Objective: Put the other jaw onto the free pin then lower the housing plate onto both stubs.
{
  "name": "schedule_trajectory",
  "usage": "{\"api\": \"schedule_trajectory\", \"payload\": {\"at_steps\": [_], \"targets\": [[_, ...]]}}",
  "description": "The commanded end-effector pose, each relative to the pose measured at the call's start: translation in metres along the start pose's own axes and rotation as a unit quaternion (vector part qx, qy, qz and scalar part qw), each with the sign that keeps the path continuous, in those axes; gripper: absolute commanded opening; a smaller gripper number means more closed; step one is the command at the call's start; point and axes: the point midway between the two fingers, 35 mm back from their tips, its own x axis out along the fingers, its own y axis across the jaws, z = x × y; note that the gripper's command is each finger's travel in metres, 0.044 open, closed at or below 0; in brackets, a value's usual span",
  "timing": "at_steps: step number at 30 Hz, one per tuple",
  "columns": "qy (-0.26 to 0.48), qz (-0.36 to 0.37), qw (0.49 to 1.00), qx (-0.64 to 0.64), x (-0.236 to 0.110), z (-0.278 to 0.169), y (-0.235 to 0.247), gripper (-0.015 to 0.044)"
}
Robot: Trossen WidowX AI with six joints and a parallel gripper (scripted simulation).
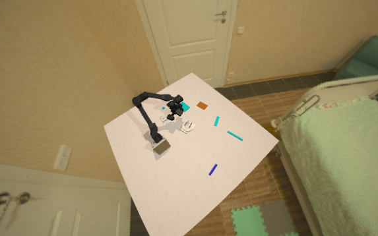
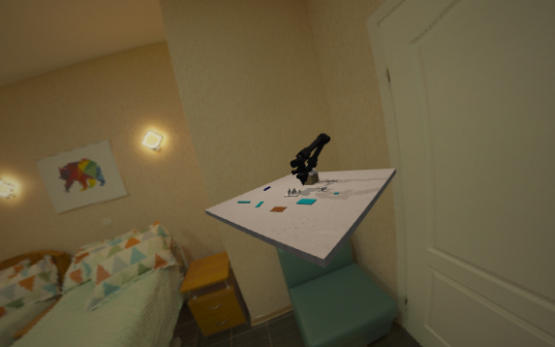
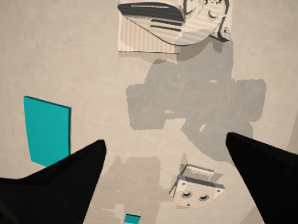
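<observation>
The white base plate (image 3: 137,42) is at the top edge of the wrist view, partly cut off. A jaw (image 3: 152,15) with a dark side face lies over it; whether both jaws sit on pins and their teeth mesh cannot be told. The base with its jaws shows as a white assembly (image 1: 188,126) (image 2: 292,193) in the top and exterior views. The white housing plate (image 3: 200,192) (image 1: 164,118) (image 2: 323,189), with two round holes, lies apart from it on the table and looks tilted. My gripper (image 3: 166,143) is open and empty above the table, between the assembly and the housing plate.
A teal plate (image 3: 47,132) (image 2: 306,202) lies near the gripper, with a small teal piece (image 3: 132,218) (image 1: 163,108) beyond the housing plate. An orange plate (image 1: 202,105) (image 2: 278,209), two teal bars (image 1: 216,121) (image 1: 235,136) and a blue bar (image 1: 213,169) lie farther out on the table.
</observation>
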Motion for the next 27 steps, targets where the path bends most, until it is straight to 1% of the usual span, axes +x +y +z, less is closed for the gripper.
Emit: {"api": "schedule_trajectory", "payload": {"at_steps": [1, 14, 27], "targets": [[-0.002, -0.001, 0.999, -0.053, -0.001, -0.006, -0.001, 0.0440], [-0.002, -0.002, 0.973, -0.231, -0.003, -0.024, -0.004, 0.0440], [-0.001, -0.001, 0.916, -0.401, -0.005, -0.042, -0.009, 0.0440]]}}
